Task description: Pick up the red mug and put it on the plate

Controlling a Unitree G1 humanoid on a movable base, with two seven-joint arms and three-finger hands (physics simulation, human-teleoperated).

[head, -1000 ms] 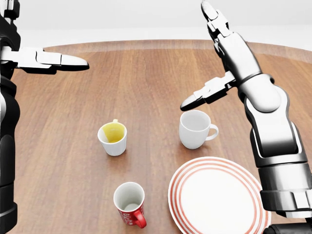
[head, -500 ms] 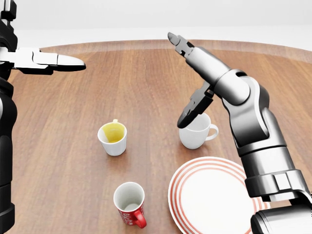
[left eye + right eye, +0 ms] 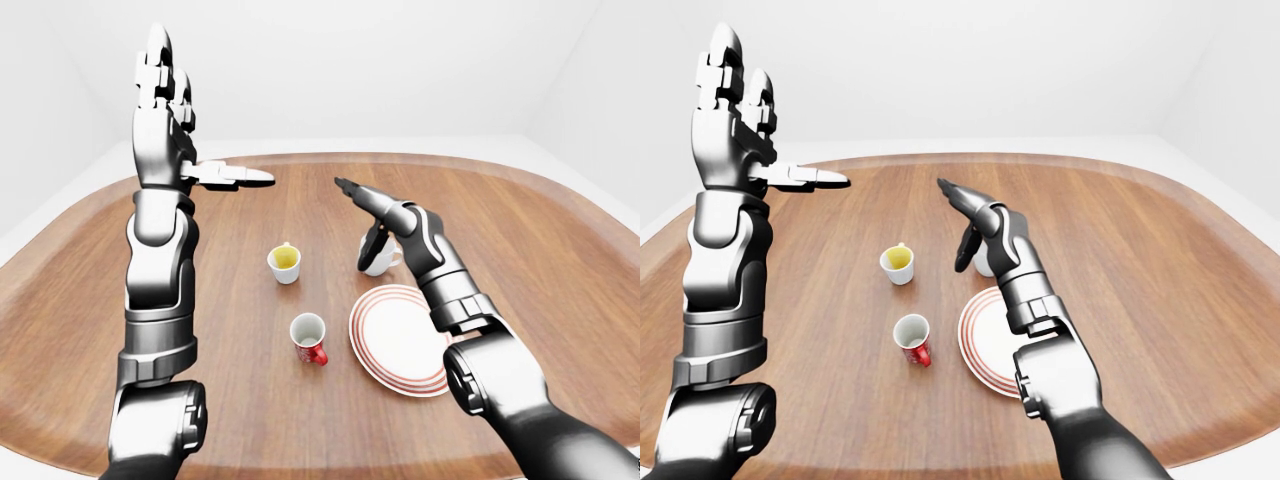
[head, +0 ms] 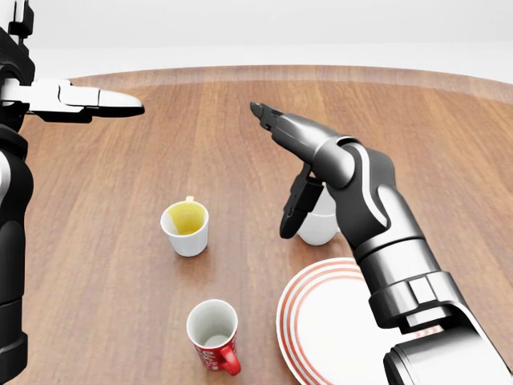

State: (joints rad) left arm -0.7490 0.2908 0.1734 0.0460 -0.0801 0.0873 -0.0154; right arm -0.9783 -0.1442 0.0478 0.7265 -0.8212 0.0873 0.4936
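Fingers (image 4: pixel 292 210) of my right hand (image 4: pixel 290 164) are spread and empty, one hanging just beside the white mug (image 4: pixel 321 224); my left hand (image 3: pixel 170 120) is raised, fingers apart, holding nothing. The red mug (image 4: pixel 214 334) stands upright well below those fingers in the head view, beside the striped plate (image 4: pixel 345 321). Risk, as I judge it: sweeping down could clip the white mug or yellow-lined cup (image 4: pixel 185 228).
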